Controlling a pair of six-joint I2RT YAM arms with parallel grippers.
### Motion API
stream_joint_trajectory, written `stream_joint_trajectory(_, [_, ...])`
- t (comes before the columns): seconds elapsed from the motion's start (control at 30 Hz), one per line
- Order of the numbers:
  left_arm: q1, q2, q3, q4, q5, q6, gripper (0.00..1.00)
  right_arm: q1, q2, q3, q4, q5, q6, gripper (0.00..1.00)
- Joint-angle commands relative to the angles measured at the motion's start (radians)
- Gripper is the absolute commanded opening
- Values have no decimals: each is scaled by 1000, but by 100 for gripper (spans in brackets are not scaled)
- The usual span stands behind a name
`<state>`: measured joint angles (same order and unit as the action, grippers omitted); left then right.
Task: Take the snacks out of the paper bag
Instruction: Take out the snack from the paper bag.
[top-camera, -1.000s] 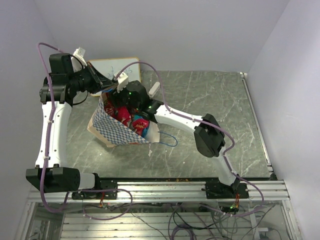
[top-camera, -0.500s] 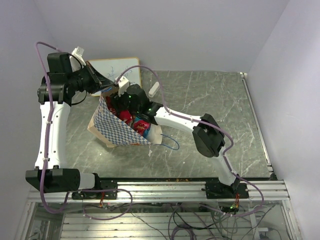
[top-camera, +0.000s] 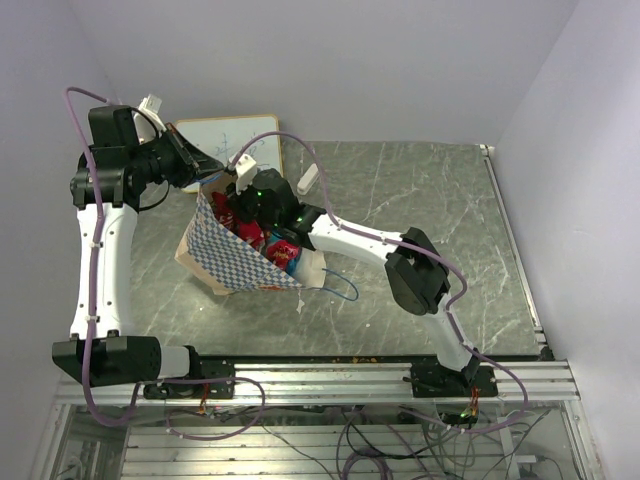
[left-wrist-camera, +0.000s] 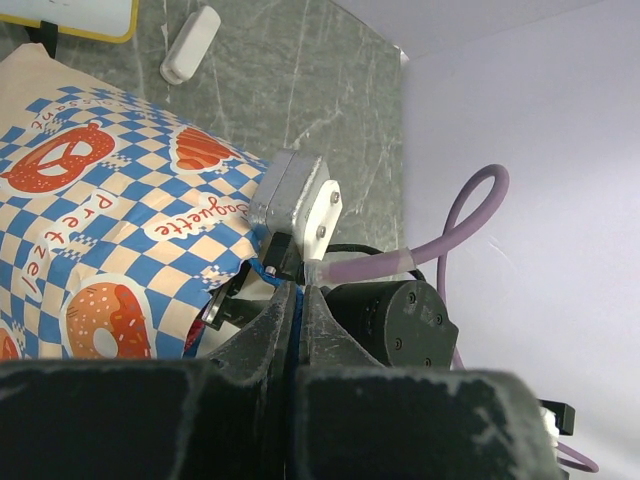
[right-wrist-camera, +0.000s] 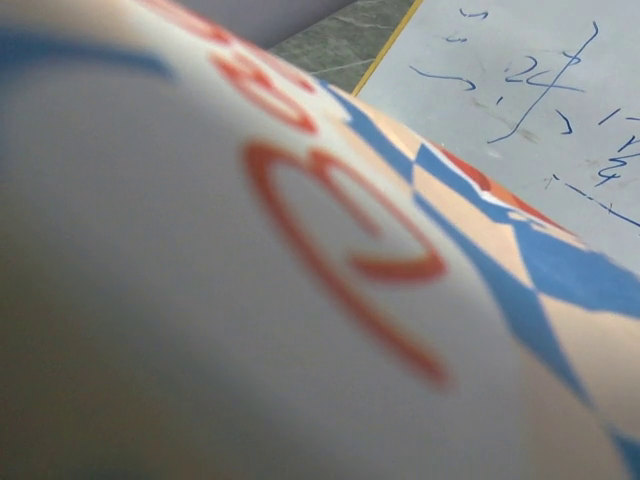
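On the left side of the desk (top-camera: 420, 200), the paper bag (top-camera: 225, 262) sits with snacks (top-camera: 280, 250) inside. My left claw (left-wrist-camera: 292, 300) is pinched tight on its blue cord handle. My right claw (top-camera: 245, 218) reaches into it; I can't tell its grip.

Robotics lab test cell: plain white walls (top-camera: 350, 60), marbled table (top-camera: 430, 200), aluminium rail (top-camera: 330, 381), loose cables (top-camera: 350, 445) beneath.

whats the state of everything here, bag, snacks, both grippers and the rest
paper bag, on the table, mouth held open
snacks, inside the bag
left gripper, shut on the bag's blue cord handle
right gripper, reaching into the bag, fingers hidden, open or shut unclear
writing board, upright behind the bag, written on
white block, lying loose, untouched
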<state>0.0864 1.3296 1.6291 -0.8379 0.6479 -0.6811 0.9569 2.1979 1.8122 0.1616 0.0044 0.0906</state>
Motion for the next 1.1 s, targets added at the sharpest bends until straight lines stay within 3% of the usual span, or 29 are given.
stream_joint_trajectory(0.0, [9,-36,8,57,35,-24,7,12,-18,5,-66,-12,-15,10])
stream_joint_trajectory(0.1, [10,-40,-4,65,23,-31,7,12,-51,14,-72,4,-22,0])
stream_joint_trajectory(0.67, [12,-59,-36,79,-36,-43,7,4,-324,-155,-33,61,33,0])
stream_joint_trajectory(1.07, [12,-47,-47,62,-73,-57,7,-18,-518,-133,-141,130,80,0])
